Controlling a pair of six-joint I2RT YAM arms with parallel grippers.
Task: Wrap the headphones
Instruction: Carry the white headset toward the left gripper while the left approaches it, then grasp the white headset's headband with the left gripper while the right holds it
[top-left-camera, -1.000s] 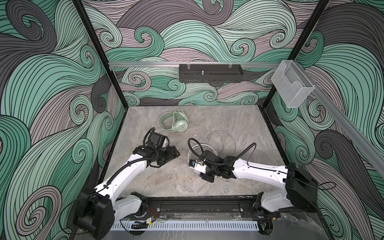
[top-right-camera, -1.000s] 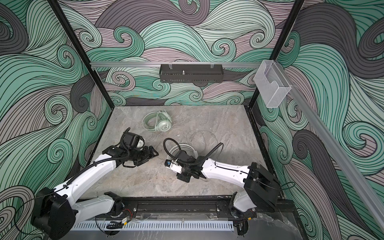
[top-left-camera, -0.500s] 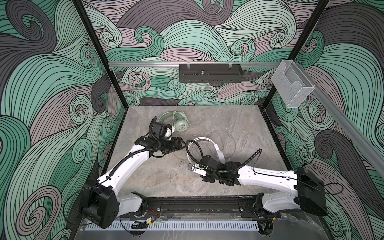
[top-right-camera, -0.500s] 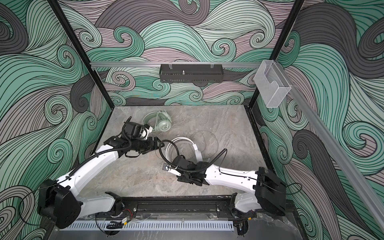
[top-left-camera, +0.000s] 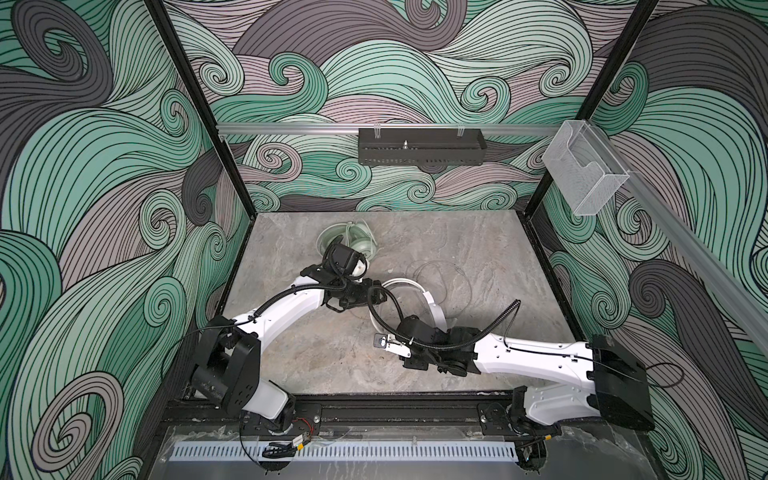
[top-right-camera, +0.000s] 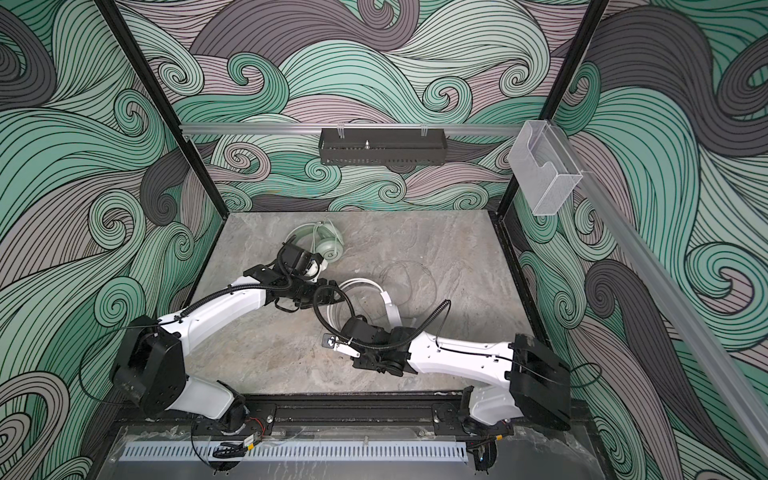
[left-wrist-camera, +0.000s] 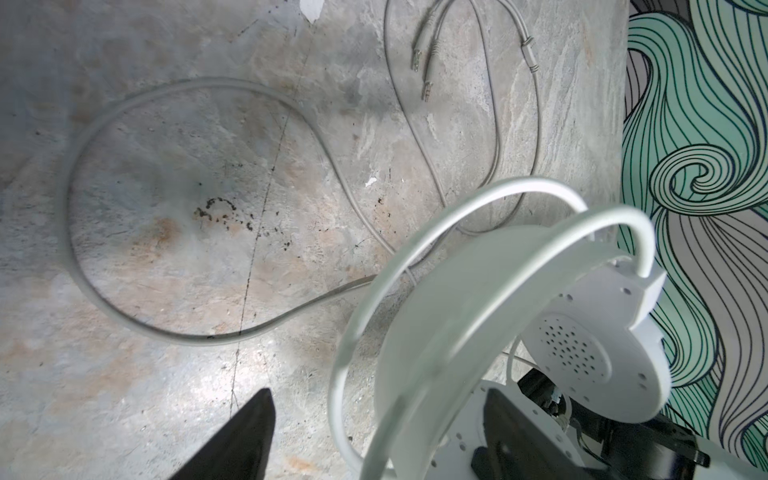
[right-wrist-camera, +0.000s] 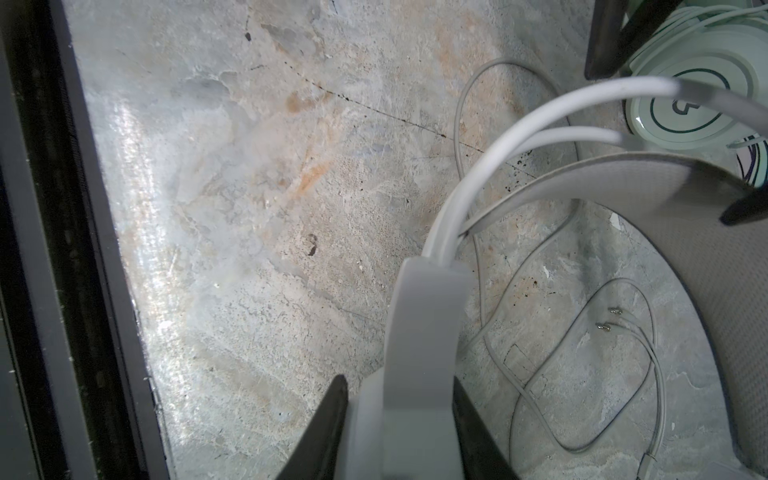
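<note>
The white headphones are held up off the floor in the middle. My right gripper is shut on their side arm, just below where the two thin bands leave it. My left gripper is open, its dark fingers standing either side of the white headband without touching it. The perforated earcup hangs beyond. Their thin cable lies in loose loops on the floor, plugs free. The mint green headphones lie at the back.
The stone floor is bounded by black frame posts and patterned walls. A black tray hangs on the back rail and a clear bin on the right wall. My left wrist sits close to the mint set.
My left gripper has swung right and back to the white headband. My right gripper has shifted and tipped the white headphones up so their headband shows.
</note>
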